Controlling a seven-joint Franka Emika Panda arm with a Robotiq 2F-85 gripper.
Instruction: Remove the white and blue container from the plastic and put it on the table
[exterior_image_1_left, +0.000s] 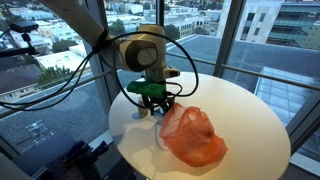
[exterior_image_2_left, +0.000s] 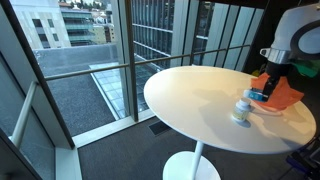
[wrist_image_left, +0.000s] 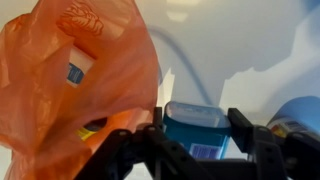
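Gripper, with the orange plastic bag at its left in the wrist view, clamps the white and blue container between its fingers, a white bottle standing nearby on the white table.

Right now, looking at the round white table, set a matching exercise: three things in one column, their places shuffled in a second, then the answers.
Things:
1. orange plastic bag
2. blue lidded container
3. white bottle

Places:
A. standing on the round white table, apart from the bag
B. between the fingers of the gripper
C. lying crumpled beside the gripper

Pairs: 1-C, 2-B, 3-A.
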